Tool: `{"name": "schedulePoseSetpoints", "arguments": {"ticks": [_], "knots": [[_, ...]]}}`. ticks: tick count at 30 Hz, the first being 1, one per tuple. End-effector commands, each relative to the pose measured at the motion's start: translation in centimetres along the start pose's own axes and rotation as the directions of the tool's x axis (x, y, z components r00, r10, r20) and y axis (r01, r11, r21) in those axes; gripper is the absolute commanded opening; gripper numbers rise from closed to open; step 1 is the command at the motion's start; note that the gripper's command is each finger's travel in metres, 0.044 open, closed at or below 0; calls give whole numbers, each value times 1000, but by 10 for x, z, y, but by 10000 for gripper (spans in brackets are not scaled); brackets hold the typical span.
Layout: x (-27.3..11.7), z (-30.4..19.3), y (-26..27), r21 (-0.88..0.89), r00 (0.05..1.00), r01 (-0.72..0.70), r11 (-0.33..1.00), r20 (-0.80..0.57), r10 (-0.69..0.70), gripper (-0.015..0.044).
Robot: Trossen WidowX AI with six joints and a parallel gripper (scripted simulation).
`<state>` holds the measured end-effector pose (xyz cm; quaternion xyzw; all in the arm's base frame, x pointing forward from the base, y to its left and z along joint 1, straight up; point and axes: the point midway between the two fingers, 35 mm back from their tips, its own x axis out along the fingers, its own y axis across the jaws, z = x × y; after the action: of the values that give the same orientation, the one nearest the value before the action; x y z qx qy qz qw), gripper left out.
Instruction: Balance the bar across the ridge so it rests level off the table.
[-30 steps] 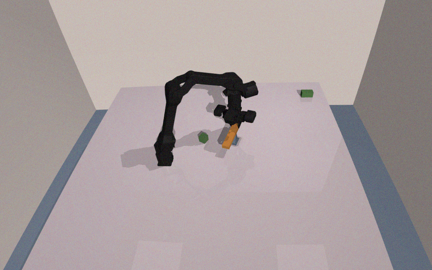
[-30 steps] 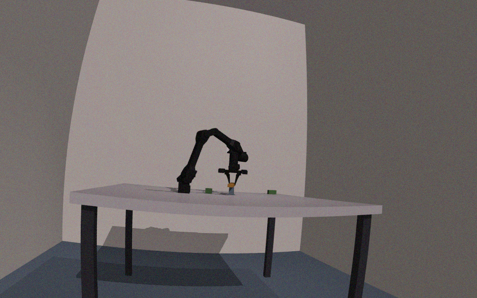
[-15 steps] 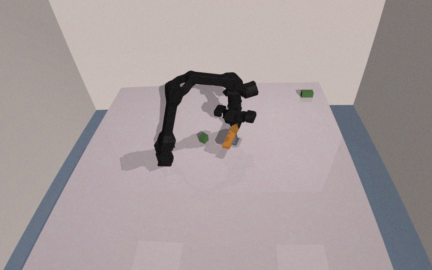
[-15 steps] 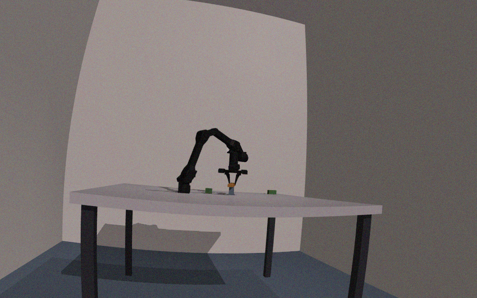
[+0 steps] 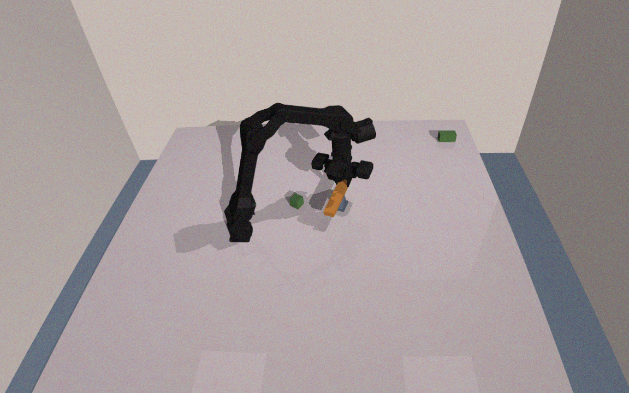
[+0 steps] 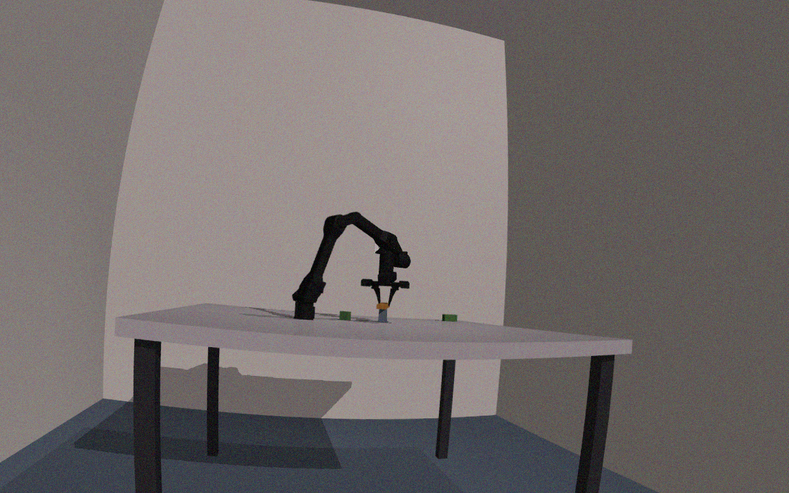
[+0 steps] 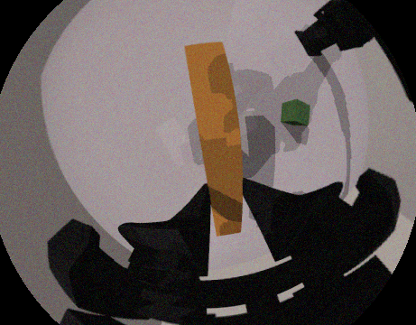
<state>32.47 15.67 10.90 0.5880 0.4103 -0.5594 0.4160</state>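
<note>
The orange bar (image 5: 335,198) (image 6: 382,305) (image 7: 217,113) is held between the fingers of my gripper (image 5: 342,182) (image 6: 383,305) (image 7: 224,184). The gripper is shut on the bar near one end, and most of its length reaches out from the fingers in the wrist view. The blue-grey ridge (image 5: 343,206) (image 6: 382,316) stands on the table under the bar, largely hidden by it in the top view. In the exterior view the bar is right above the ridge's top; whether they touch I cannot tell. In the wrist view the bar hides the ridge.
A green block (image 5: 296,201) (image 6: 344,315) (image 7: 295,112) lies on the table (image 5: 282,303) (image 6: 372,348) between the arm's base and the ridge. Another green block (image 5: 447,136) (image 6: 449,317) lies near the table's far right corner in the top view.
</note>
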Motion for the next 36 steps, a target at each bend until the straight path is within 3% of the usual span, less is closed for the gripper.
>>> {"name": "schedulePoseSetpoints", "arguments": {"ticks": [1, 36], "knots": [[2, 0, 0, 2, 1000, 2, 1000, 1, -2, 0], [1, -1, 0, -1, 1000, -2, 1000, -1, 2, 0]]}}
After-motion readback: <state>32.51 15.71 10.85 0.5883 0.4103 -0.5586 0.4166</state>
